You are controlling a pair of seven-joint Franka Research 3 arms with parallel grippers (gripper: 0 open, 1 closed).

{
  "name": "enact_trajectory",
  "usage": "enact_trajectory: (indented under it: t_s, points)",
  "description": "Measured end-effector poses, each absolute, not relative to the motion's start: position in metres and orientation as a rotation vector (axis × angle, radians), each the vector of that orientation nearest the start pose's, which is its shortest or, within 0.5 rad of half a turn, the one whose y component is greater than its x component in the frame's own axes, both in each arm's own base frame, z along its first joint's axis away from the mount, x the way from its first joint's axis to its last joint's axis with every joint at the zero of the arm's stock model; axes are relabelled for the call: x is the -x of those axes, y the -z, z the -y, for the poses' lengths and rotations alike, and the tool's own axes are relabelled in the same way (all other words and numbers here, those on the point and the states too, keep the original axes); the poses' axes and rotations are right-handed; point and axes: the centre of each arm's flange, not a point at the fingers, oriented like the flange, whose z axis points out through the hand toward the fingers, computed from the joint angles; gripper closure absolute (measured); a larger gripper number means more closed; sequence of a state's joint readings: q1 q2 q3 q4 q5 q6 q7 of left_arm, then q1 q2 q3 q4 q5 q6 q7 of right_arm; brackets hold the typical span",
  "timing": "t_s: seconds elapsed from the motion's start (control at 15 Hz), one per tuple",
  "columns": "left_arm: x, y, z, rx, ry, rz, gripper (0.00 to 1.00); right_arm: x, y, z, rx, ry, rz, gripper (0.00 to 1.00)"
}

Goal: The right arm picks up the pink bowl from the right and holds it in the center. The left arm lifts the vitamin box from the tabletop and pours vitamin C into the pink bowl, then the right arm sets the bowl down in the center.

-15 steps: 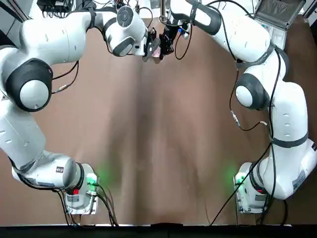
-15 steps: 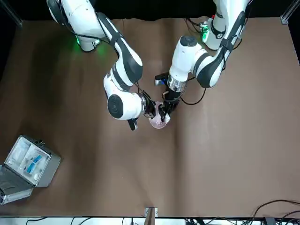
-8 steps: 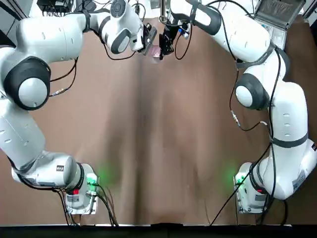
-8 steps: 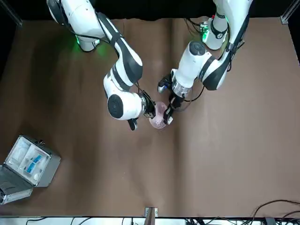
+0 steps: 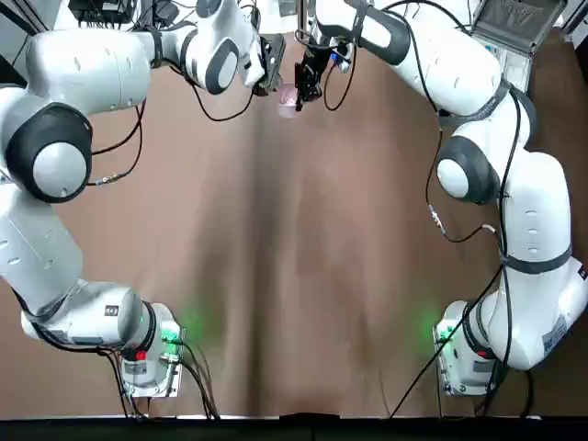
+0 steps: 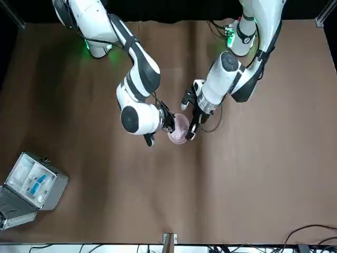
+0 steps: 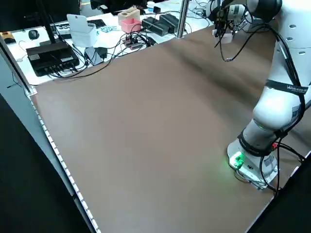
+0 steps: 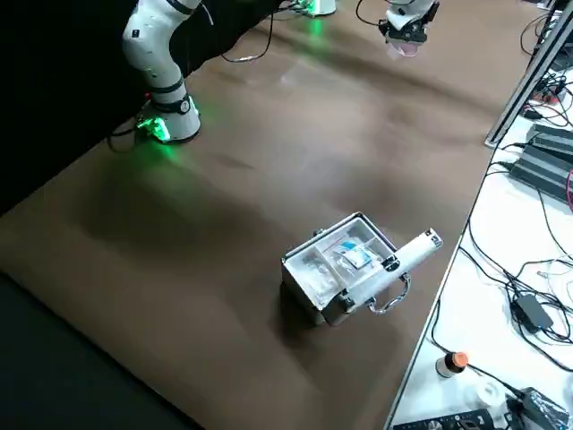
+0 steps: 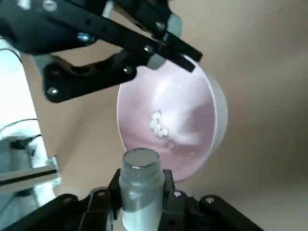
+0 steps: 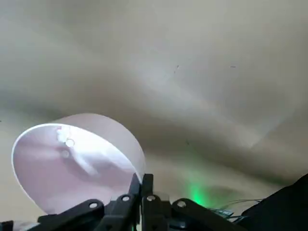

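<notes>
The right gripper (image 10: 140,185) pinches the rim of the pink bowl (image 9: 166,110) in the air, perhaps near center, to catch tablets (image 9: 158,126); beside it, the left gripper (image 9: 143,196) clasps the vitamin box (image 9: 142,195) for pouring.

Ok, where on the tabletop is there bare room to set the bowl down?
Bare tabletop lies between the two arms' bases. It's crowded where the left gripper meets the pink bowl.

Dark arm strap (image 7: 286,87), right of the left side view: you see white capitals, but you can't read the word surely.
Small arm label (image 5: 111,312), lower left of the top view: too small for you.
</notes>
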State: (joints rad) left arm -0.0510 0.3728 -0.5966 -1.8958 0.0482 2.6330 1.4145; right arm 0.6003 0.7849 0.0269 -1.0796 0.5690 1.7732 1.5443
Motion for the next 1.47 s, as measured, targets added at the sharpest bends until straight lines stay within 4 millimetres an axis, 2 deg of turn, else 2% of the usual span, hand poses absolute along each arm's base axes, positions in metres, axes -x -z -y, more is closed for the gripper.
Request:
enact_trajectory:
  t_s: [0.27,0.6,0.67,1.13,1.27,1.47]
  points:
    - [-0.550,-0.398,0.371,1.870,0.735,-2.593,0.64,-0.588,-0.366,-0.476,2.450,-0.798,-1.442,0.98]
    - [-0.559,-0.429,0.374,2.181,0.826,-2.612,0.64,-0.588,-0.365,-0.472,2.460,-0.817,-1.445,0.98]
    - [-0.564,-0.439,0.368,2.290,0.854,-2.615,0.64,-0.589,-0.365,-0.470,2.460,-0.821,-1.448,0.98]
    - [-0.597,-0.454,0.305,2.802,1.073,-2.499,0.64,-0.590,-0.365,-0.467,2.502,-0.823,-1.361,0.98]
    - [-0.605,-0.455,0.281,2.880,1.177,-2.496,0.64,-0.589,-0.366,-0.463,2.541,-0.838,-1.292,0.98]
    - [-0.618,-0.452,0.242,2.898,1.335,-2.524,0.64,-0.597,-0.367,-0.452,2.555,-0.820,-1.233,0.98]
